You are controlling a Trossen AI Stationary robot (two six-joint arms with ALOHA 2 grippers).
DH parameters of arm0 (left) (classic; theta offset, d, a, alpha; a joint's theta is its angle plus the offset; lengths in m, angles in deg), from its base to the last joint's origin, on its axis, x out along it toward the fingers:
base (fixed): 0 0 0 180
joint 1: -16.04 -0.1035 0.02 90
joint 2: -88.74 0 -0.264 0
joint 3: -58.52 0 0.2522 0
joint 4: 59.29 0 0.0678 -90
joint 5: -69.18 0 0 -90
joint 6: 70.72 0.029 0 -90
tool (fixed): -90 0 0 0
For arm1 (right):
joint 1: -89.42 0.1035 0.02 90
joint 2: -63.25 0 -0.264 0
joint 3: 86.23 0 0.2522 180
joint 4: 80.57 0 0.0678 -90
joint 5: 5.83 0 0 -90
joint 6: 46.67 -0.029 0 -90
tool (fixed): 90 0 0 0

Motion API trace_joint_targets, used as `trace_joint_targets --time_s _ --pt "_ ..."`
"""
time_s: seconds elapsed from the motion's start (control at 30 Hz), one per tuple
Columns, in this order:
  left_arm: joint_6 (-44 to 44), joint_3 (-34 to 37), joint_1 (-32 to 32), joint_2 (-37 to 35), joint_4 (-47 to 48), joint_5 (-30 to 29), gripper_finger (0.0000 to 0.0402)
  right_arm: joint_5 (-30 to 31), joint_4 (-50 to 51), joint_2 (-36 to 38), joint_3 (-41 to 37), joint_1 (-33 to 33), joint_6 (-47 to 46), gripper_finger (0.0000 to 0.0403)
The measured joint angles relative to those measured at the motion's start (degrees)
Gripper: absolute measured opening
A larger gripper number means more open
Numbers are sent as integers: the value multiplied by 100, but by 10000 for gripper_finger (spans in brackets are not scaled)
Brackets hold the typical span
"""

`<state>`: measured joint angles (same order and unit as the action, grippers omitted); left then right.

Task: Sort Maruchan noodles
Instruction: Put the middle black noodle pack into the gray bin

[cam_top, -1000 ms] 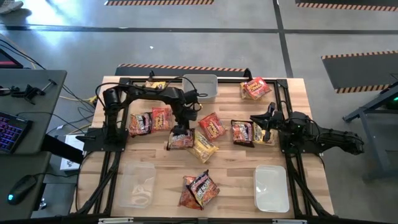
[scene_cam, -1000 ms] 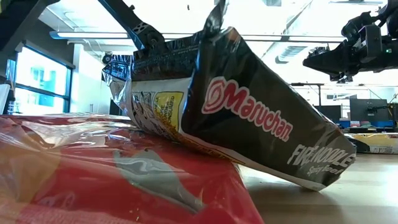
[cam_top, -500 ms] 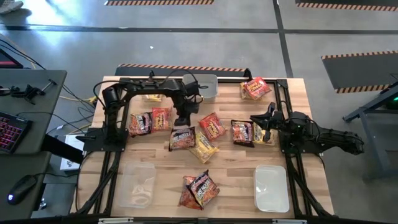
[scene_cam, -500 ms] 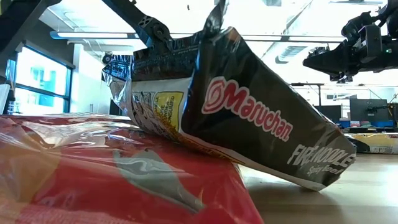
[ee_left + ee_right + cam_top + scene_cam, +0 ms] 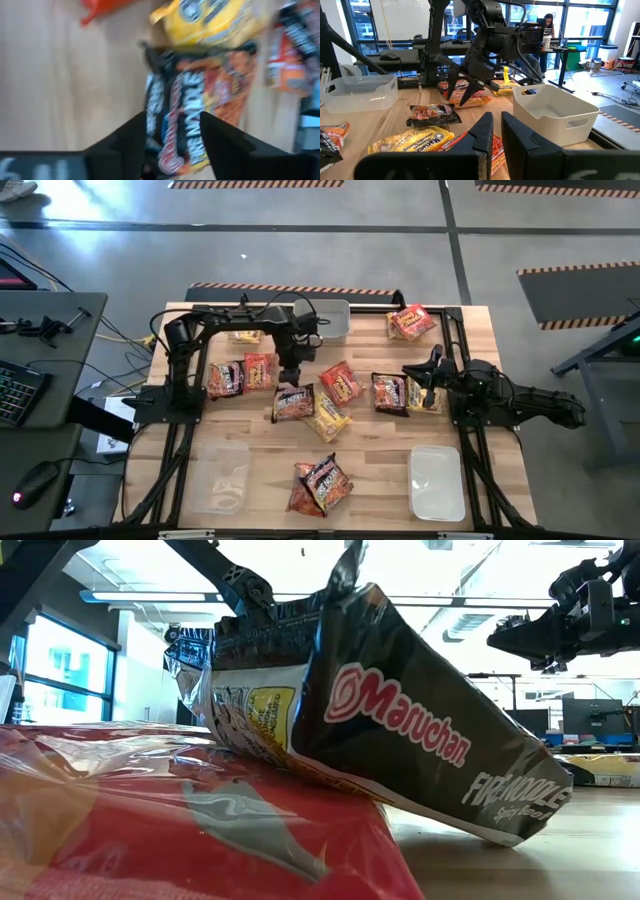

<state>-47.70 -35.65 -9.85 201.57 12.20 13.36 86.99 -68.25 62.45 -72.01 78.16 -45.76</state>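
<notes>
Several Maruchan noodle packets lie flat on the wooden table (image 5: pixel 370 450). A dark packet (image 5: pixel 293 402) touches a yellow one (image 5: pixel 326 418) at mid-table. My left gripper (image 5: pixel 290 372) hangs open just above and beyond the dark packet (image 5: pixel 185 100), which shows between its fingers (image 5: pixel 135 137) in the left wrist view; the right wrist view shows that gripper (image 5: pixel 461 95) clear of the packet (image 5: pixel 434 115). My right gripper (image 5: pixel 496 131) is shut and waits raised at the right (image 5: pixel 432 372). Near the front edge a dark packet (image 5: pixel 420 730) leans on a red one (image 5: pixel 180 830).
More packets lie at left (image 5: pixel 240 375), centre (image 5: pixel 341 383), right (image 5: pixel 404 393) and far right (image 5: pixel 412 322). A white bin (image 5: pixel 322 318) stands at the far edge. Two clear bins (image 5: pixel 222 475) (image 5: pixel 437 480) stand at the near corners. A person sits in the room behind.
My left gripper has risen and drawn back toward the table's far edge, off the dark packet at mid-table. That packet stays lying flat beside the yellow one and now shows whole in the high view.
</notes>
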Motion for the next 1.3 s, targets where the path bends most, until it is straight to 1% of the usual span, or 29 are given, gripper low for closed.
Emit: trace_joint_targets --time_s 0.07,0.17,0.4,0.53,0.7,0.9,1.03,1.3 --pt "12 -2 -28 71 -203 202 206 0 -2 0 0 -1 0 23" --pt "63 -2 -69 188 -360 314 221 0 0 1 0 0 0 23" --pt "213 0 -153 493 -351 498 221 0 -2 2 -2 -1 0 23" --pt "369 0 -151 666 -333 1032 223 2 0 -2 0 -1 0 23" --pt "380 2 -146 890 -326 1053 223 1 -1 -2 0 2 0 23" --pt "632 0 -46 932 -283 1068 221 1 0 -2 0 0 0 23" --pt "816 0 54 932 -205 1077 201 0 0 -2 0 -1 0 23" --pt "1012 0 133 927 -104 1094 126 0 0 -2 -1 0 0 23"
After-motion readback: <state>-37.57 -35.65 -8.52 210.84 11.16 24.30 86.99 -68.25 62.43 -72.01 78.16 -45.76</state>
